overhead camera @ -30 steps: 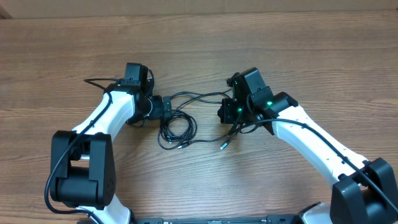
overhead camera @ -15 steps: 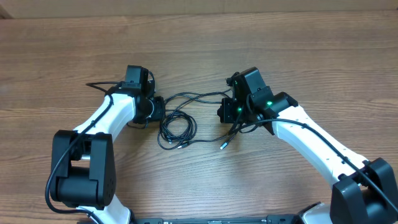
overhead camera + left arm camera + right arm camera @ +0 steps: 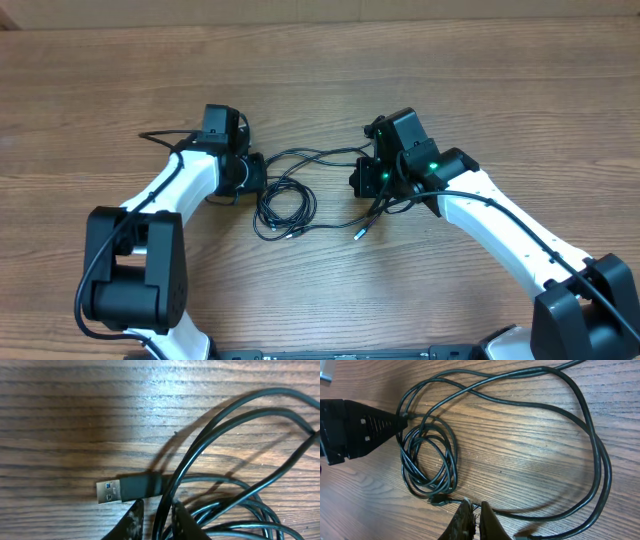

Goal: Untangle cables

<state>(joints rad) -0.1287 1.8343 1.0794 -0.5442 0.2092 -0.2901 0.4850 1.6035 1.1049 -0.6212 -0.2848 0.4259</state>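
White arm links [image 3: 510, 235], black joints [image 3: 130, 270], black arm cable [image 3: 152, 132], green lights [image 3: 433, 167], seemingly scuffed claw tips [image 3: 131, 521]

Left arm [image 3: 170, 195] enters from the lower left of the overhead view, forearm angled up and to the right. Right arm [image 3: 505, 228] mirrors it from the lower right. We note both wrists near frame centre, well apart.

Left gripper [image 3: 159, 521]: fingertips close-set at the bottom edge, closing on the cables [image 3: 142, 486]. Right gripper [image 3: 474, 519]: fingers nearly touching, holding nothing.
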